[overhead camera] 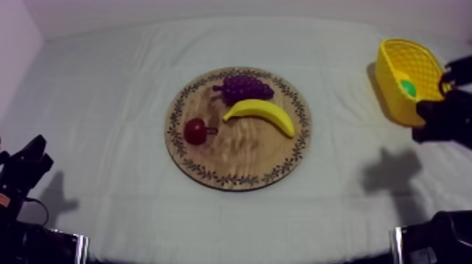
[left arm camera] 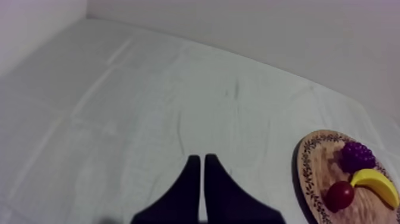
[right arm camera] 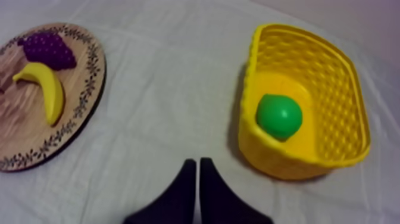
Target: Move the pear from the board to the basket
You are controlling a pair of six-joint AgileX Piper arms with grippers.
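From above, the pear (overhead camera: pixel 408 87) is half hidden — by the yellow basket (overhead camera: pixel 388 83).

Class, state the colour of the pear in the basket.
Green; the pear shows best in the right wrist view.

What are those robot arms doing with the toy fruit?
The green pear already lies inside the yellow basket, so that job looks done. The right gripper hangs over the cloth beside the basket, shut on nothing. The left gripper is shut too, over bare cloth off to the side of the wooden board. The banana, the grapes and the small red fruit lie on the board, and nothing is touching them.
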